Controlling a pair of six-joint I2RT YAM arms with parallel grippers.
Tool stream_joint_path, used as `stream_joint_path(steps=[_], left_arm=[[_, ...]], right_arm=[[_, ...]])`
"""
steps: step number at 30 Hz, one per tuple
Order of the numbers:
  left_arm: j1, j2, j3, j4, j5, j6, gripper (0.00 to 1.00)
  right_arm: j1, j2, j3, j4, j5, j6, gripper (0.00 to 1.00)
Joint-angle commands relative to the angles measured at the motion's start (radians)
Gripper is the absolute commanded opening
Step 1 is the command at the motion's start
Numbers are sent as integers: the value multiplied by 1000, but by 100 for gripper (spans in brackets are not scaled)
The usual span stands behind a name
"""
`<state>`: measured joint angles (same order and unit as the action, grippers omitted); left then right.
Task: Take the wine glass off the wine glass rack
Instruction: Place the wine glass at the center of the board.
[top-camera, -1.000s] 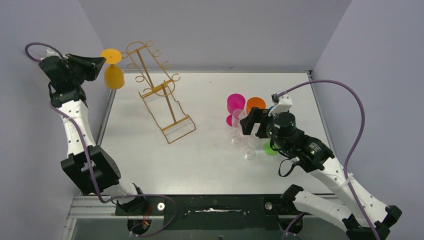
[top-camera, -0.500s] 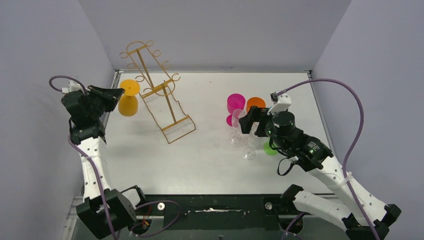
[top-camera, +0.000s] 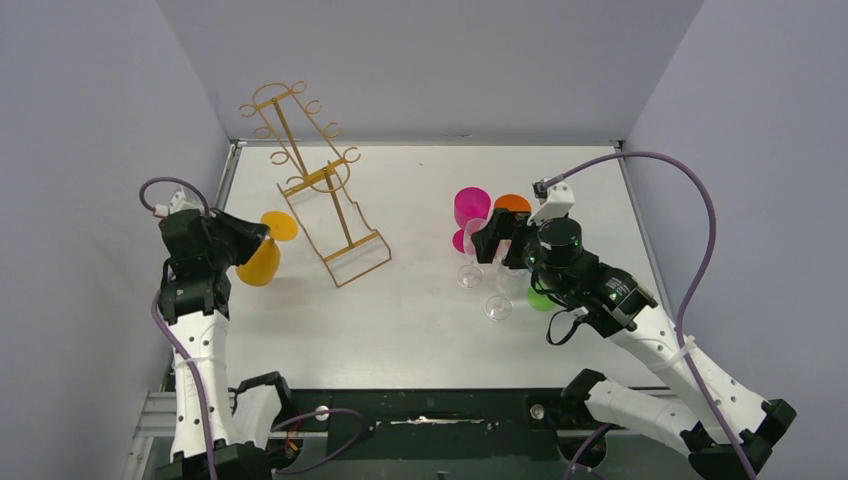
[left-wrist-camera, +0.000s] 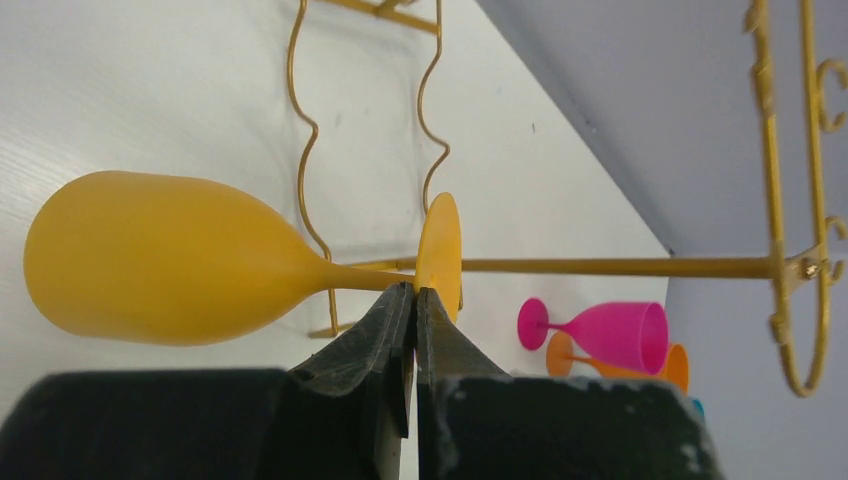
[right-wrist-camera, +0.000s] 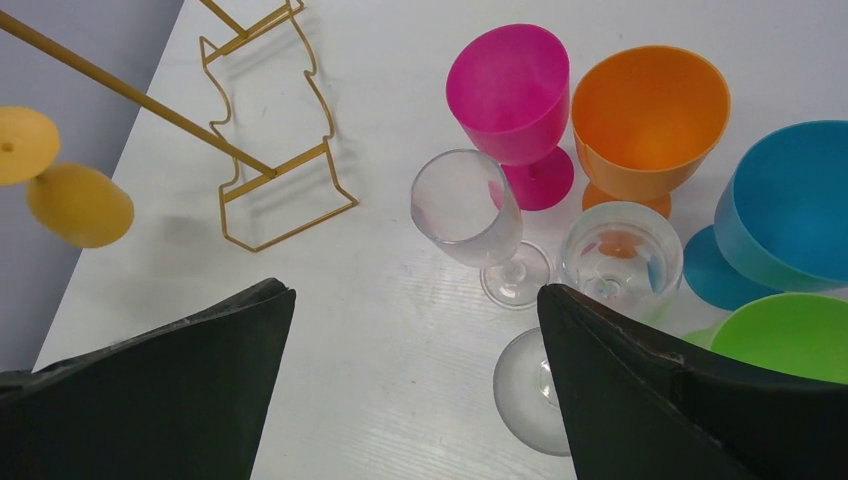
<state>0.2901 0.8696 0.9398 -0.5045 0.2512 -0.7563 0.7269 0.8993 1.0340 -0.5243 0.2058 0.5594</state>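
The gold wire wine glass rack (top-camera: 318, 190) stands at the back left of the table, with no glass on it; its post shows in the left wrist view (left-wrist-camera: 620, 267). My left gripper (top-camera: 252, 240) is shut on the stem of a yellow wine glass (top-camera: 262, 258), held tilted to the left of the rack, off its hooks. In the left wrist view the fingers (left-wrist-camera: 414, 292) pinch the stem just behind the foot, bowl (left-wrist-camera: 150, 258) pointing left. My right gripper (top-camera: 500, 240) is open and empty above the clear glasses (right-wrist-camera: 470, 215).
A cluster of glasses stands right of centre: pink (top-camera: 471, 210), orange (top-camera: 512, 209), two clear ones (top-camera: 497, 303), and blue (right-wrist-camera: 790, 205) and green (right-wrist-camera: 790, 335) ones under the right arm. Grey walls close in on the left, back and right.
My left arm has carried the yellow glass down and toward the near side, away from the rack's top hooks. The right gripper has shifted slightly to the left.
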Motion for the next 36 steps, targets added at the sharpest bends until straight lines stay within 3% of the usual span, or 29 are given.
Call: stream_joint_path(steps=[1,10,13,19,23,25,29,33,36], left_arm=[[-68,-29,-35,-6,94,89,0],[-218,-104,-131,-102,152,200,0],[-277,-150,-172,-90,278,267,0],[-408,-219,-135,-141,397,349,0],[-469,-173,-107,-126,604,363,0],[-475,-155,-116,-59,716,326,0],[-487,-170,-120,114,795,259,0],[-523,-173,-238,628,809,-79,0],[-558,-122,-193,572,775,-7,0]], right_arm=[[-1,26,18,70,4,29,98],[-1,1,-43,167,49,109,98],[-1,-5,-52,187,42,109,98],[-1,-2,-50,235,-13,106,98],[-1,-2,-68,285,-67,89,98],[-1,1,-76,314,-124,80,98],[-1,23,-76,349,-257,62,98],[-1,58,-59,384,-354,81,99],[-1,91,-30,399,-463,80,100]])
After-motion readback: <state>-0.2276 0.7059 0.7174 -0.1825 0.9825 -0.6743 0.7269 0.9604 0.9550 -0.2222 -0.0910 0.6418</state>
